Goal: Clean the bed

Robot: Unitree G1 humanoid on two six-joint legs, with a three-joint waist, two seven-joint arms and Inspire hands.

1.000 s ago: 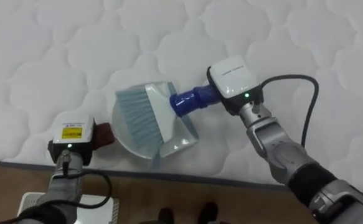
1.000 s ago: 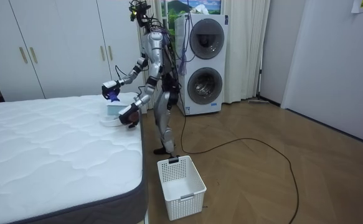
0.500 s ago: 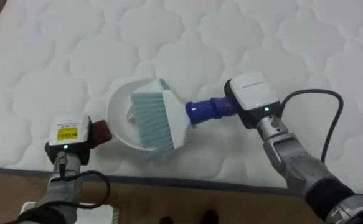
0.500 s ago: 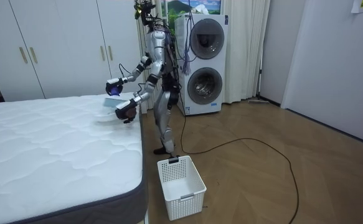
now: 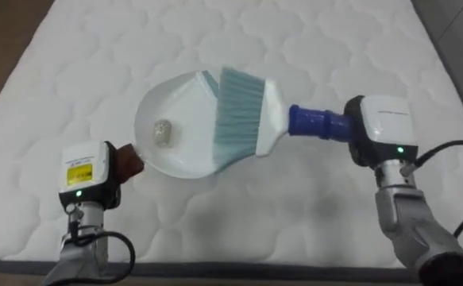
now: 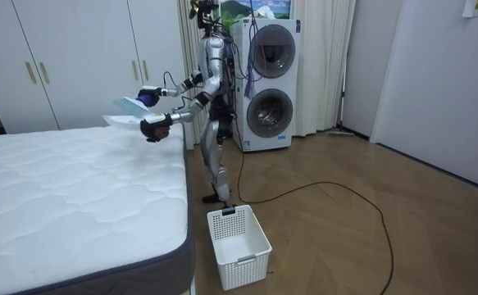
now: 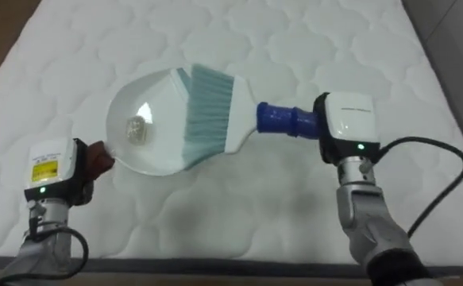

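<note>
Brush (image 5: pixel 243 107) held mid-frame above the bed (image 5: pixel 96 48), long axis left-right, bristles pointing left over the dustpan (image 5: pixel 175 135), blue handle gripped by the right hand (image 5: pixel 382 131). The left hand (image 5: pixel 88 175), lower left, grips the dustpan, which carries a lump (image 5: pixel 162 132).

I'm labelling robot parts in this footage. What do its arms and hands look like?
The left hand and the right hand each carry a white boxy housing with a small green light; the left one also bears a yellow label. The forearms are silver-grey metal. Black cables loop out near both wrists.
</note>
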